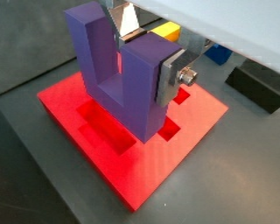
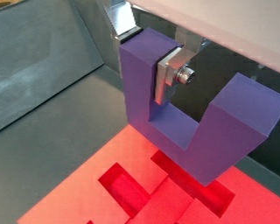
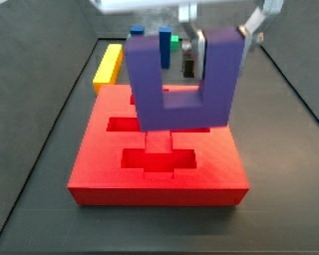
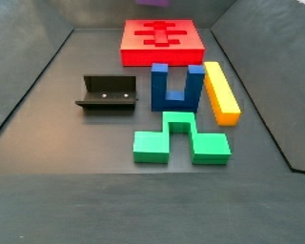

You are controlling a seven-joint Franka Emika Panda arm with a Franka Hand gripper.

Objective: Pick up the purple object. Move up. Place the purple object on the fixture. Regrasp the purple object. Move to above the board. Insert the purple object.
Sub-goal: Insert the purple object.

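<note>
The gripper (image 2: 166, 74) is clamping one prong of the purple object (image 3: 183, 80), prongs up, over the board (image 3: 215, 167), a yellow bar (image 3: 109, 64) lying just beyond.

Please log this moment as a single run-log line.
phase: above board | gripper: shut on purple object, prongs up | purple object: over red board, not inserted | fixture: empty

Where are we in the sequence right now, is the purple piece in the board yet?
Not yet. Pickup and regrasp look done: the gripper is clamped on one prong of the purple object, and the fixture sits empty. In hand: the piece hangs prongs-up over the board, base close to the recesses in a wrist view. Left: lowering it in and releasing.
</note>
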